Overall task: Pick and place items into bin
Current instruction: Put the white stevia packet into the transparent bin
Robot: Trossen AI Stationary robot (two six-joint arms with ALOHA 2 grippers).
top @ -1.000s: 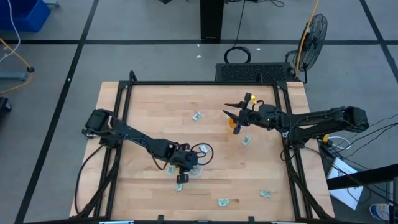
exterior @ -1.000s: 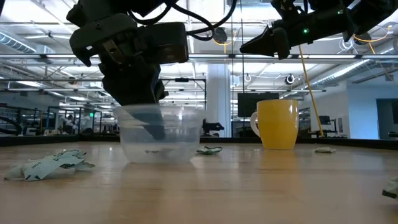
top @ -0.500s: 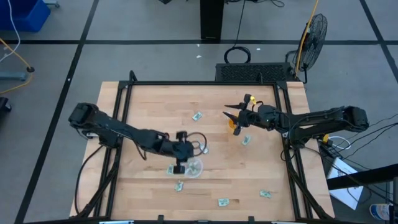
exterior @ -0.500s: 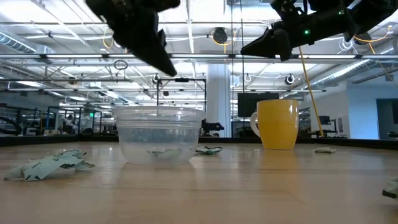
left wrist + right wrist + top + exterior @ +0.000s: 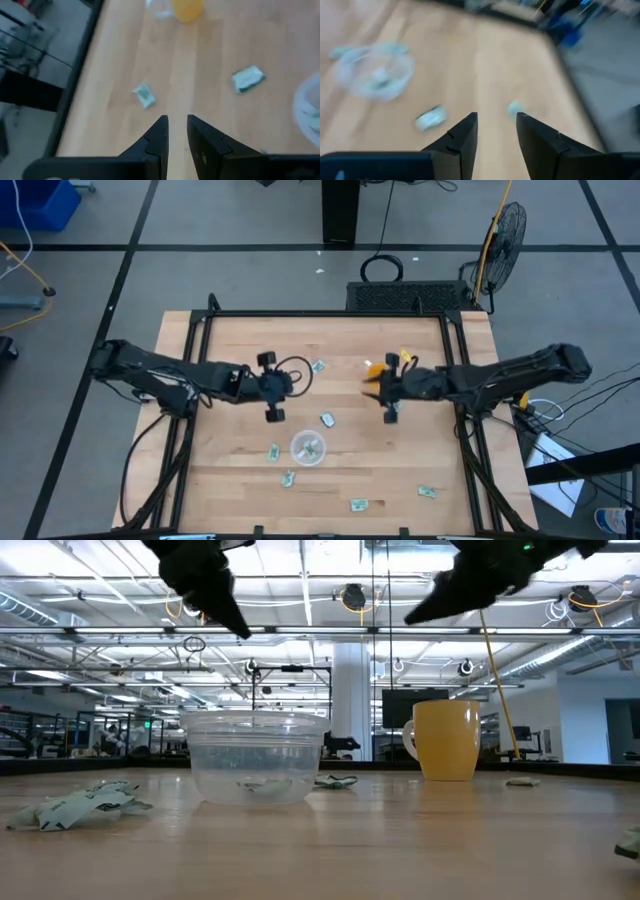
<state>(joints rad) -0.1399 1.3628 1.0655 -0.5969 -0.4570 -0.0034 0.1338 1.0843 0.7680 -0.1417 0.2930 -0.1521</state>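
**Packets mostly not yet binned**

Packets are seen scattered over the table (image 5: 230, 340), and only a little is seen inside the bin (image 5: 308, 448), which stands near the front middle; at least one packet (image 5: 262, 784) lies on its floor. Loose ones are found just beside the bin (image 5: 273, 452), in front of it (image 5: 288, 478), behind it (image 5: 327, 419), farther back (image 5: 318, 366), and toward the front right (image 5: 359, 504) (image 5: 427, 492). An orange cup (image 5: 446, 740) is left standing behind. The left gripper (image 5: 274, 388) is held above the table behind the bin, fingers a narrow gap apart and nothing between them. The right gripper (image 5: 389, 387) is held by the cup, fingers parted, also without a load. Most of the work is judged to remain
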